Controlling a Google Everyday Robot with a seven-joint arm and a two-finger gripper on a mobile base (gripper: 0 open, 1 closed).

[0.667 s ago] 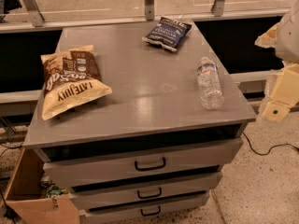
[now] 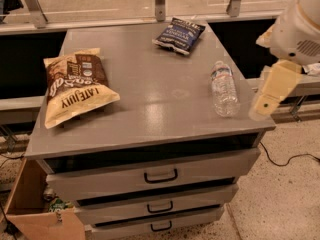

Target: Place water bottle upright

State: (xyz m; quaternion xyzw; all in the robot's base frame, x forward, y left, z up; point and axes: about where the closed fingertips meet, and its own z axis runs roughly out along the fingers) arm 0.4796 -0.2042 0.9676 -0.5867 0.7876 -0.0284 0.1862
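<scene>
Lying flat at the counter's (image 2: 150,101) right, the water bottle (image 2: 223,89) awaits your reach. The gripper (image 2: 263,104) hovers just right of it, fully open. Grasp its middle next.

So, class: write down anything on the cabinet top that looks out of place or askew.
The water bottle lies on its side near the right edge of the cabinet top, cap toward the back, rather than standing. The tool hangs just beyond that edge, beside the bottle.

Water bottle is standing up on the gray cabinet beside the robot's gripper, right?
No, the camera view shows the water bottle lying on its side on the gray cabinet, with the gripper beside it, just past the cabinet's edge.
</scene>
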